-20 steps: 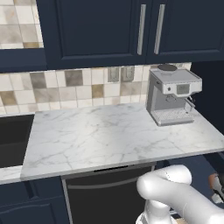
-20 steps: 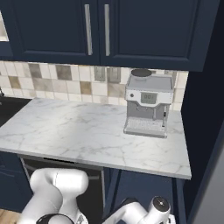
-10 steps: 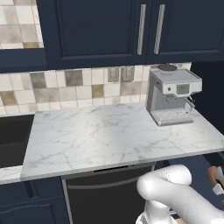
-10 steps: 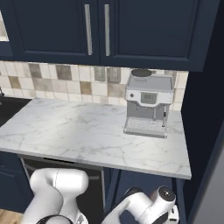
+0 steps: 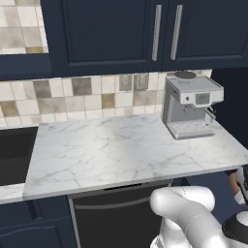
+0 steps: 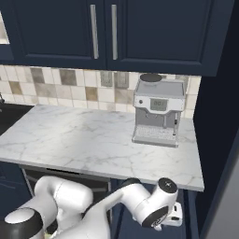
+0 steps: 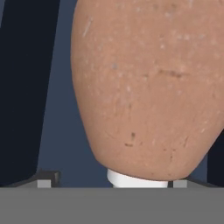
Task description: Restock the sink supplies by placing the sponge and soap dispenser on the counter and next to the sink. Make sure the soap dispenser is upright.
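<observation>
The soap dispenser, an egg-shaped brownish-orange bottle with a pale pump top, looms very close in the hand view. It sits between the tips of my gripper, pump end toward the hand. Whether the pads press on it I cannot tell. In the left base view the soap dispenser and the gripper show at the right edge, below the counter. The arm's wrist hangs under the counter's right end. The black sink lies at the counter's left end. The sponge is out of view.
A grey coffee machine stands at the back right of the counter, against the tiled wall. Dark blue cabinets hang above with metal handles. A dark appliance front sits under the counter. A tall dark panel closes off the right side.
In the right base view the wrist has risen toward the counter's edge. The counter, the coffee machine and the base cameras have stayed put.
</observation>
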